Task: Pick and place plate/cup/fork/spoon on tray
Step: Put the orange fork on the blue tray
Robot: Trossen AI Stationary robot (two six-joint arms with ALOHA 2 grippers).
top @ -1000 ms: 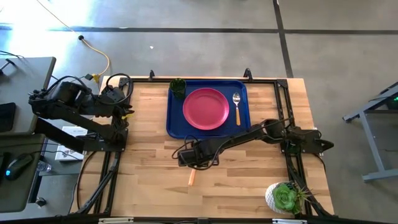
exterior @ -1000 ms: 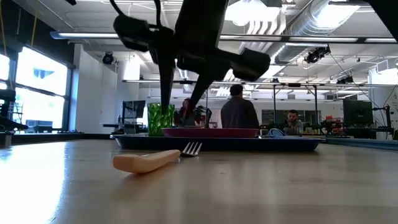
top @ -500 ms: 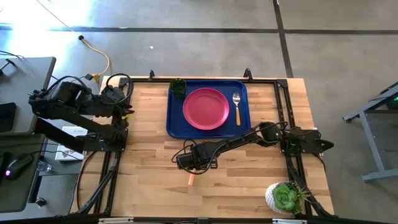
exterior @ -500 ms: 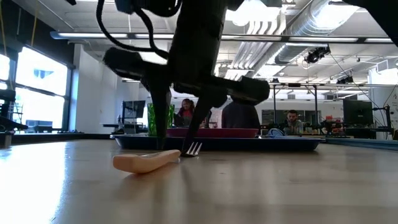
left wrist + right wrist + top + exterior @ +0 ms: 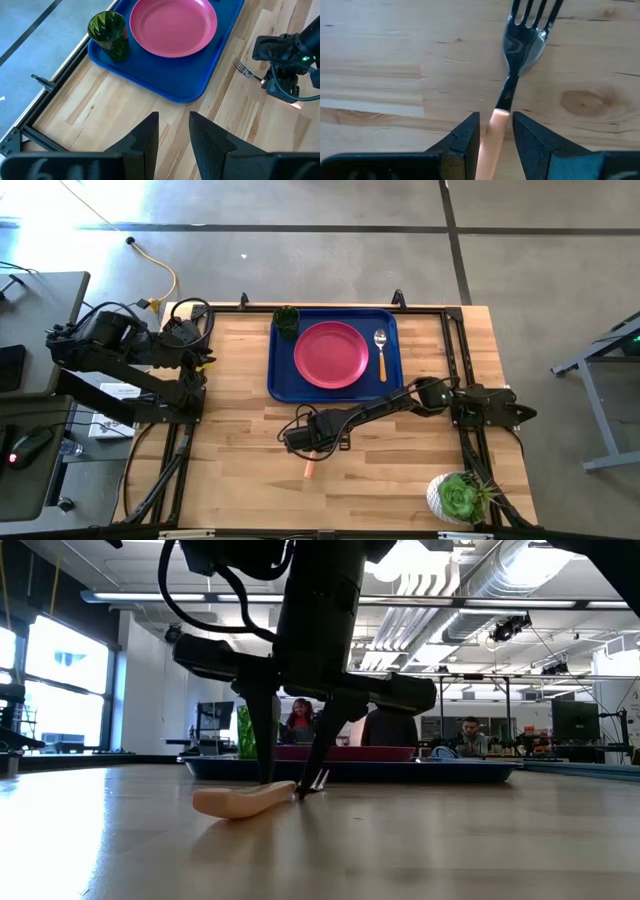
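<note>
Since a second ago the right claw (image 5: 285, 788) has come down from above the table until its fingertips (image 5: 266, 778) reach the wood, one on each side of the fork (image 5: 519, 65). The fork itself has slid a little, its handle end now lying slightly closer to the claw than before. The right wrist view shows the orange handle running between the two dark fingers, which stand open around it at the spot where handle meets metal neck; whether either pad touches it cannot be told. The tines lie just ahead of the claw, pointing toward the tray (image 5: 280, 375), which sits a short way beyond them. On the tray, the plate (image 5: 331, 354) fills the middle, the spoon (image 5: 381, 352) lies along the side nearer the right arm's base, and the cup (image 5: 286, 319) stands in the far corner from the claw. The left claw (image 5: 174, 131) waits well apart by the table's left edge, fingers partly open and empty.
</note>
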